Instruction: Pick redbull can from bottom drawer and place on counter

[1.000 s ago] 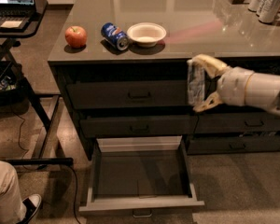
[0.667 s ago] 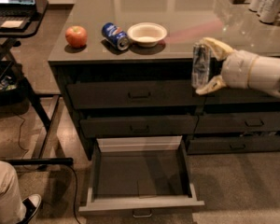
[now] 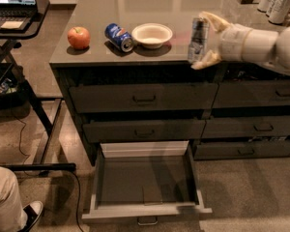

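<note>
My gripper [image 3: 202, 38] is at the right of the view, shut on the redbull can [image 3: 198, 38], a slim silver can with dark blue patches. It holds the can upright in the air, over the front edge of the glossy grey-brown counter [image 3: 135, 4]. Below, the bottom drawer [image 3: 146, 182] stands pulled out, with nothing visible inside it and a lighter back wall.
On the counter stand a red apple [image 3: 79, 37], a blue Pepsi can [image 3: 119, 36] lying on its side and a white bowl [image 3: 152, 35]. Silver-white cans [image 3: 279, 3] are grouped at the far right. A laptop desk [image 3: 17, 18] stands left. A person's leg and shoe [image 3: 9, 207] show at bottom left.
My gripper has risen with the redbull can from in front of the top drawer up to counter height.
</note>
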